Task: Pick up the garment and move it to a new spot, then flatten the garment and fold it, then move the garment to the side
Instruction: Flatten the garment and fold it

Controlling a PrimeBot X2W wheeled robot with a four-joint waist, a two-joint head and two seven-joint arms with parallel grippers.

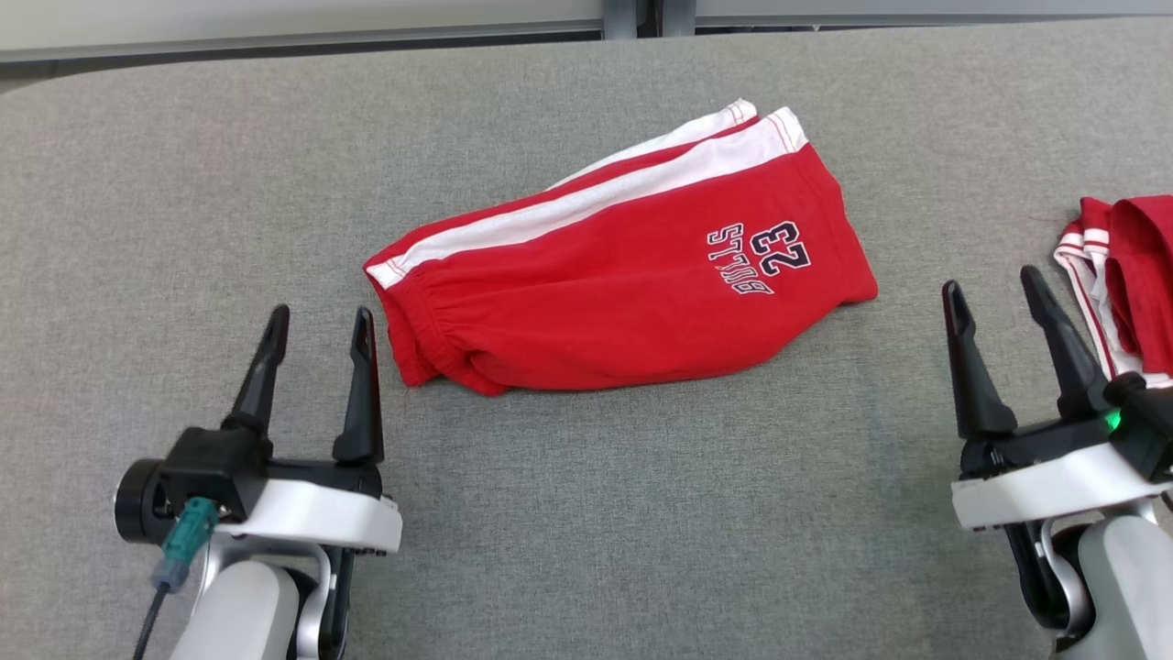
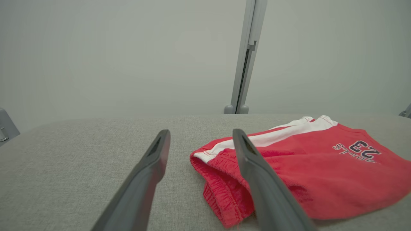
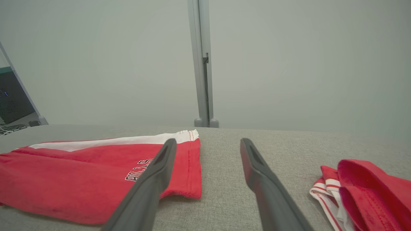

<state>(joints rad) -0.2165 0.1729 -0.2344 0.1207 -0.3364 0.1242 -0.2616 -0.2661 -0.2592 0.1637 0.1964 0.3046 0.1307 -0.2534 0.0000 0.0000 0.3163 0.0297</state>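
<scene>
Grey cloth-covered table [image 1: 586, 513] takes up nearly all of the head view. Behind its far edge is a pale wall [image 2: 112, 54] with a vertical metal post [image 2: 245, 64].

Red shorts [image 1: 605, 302] lie mid-table, folded in half lengthwise and flat. They sit on a diagonal, with the gathered waistband at the near left and the leg hems at the far right. A white side stripe runs along the far edge. Nothing is holding the shorts.

Second garment [image 1: 1132, 275] is at the right edge of the table. It is red with white-and-red striped trim, bunched up, and well apart from the shorts.

Left gripper [image 1: 321, 316] is at the lower left, fingers spread and empty. Its tips are just beside the waistband end of the shorts, with a strip of bare cloth between. In the left wrist view one finger overlaps the waistband, but I can't see any contact.

Right gripper [image 1: 992, 278] is at the lower right, fingers spread and empty. It sits between the shorts' hem corner and the second garment, close to the second garment. The right wrist view shows a gap to the second garment, but the left finger overlaps the hem end of the shorts.

Navy print [image 1: 759, 258] near the hem end reads "BULLS 23", sideways from the head view.

A teal plug [image 1: 188, 536] with a cable sits on the left wrist. A green light [image 1: 1112, 421] is lit on the right wrist.
</scene>
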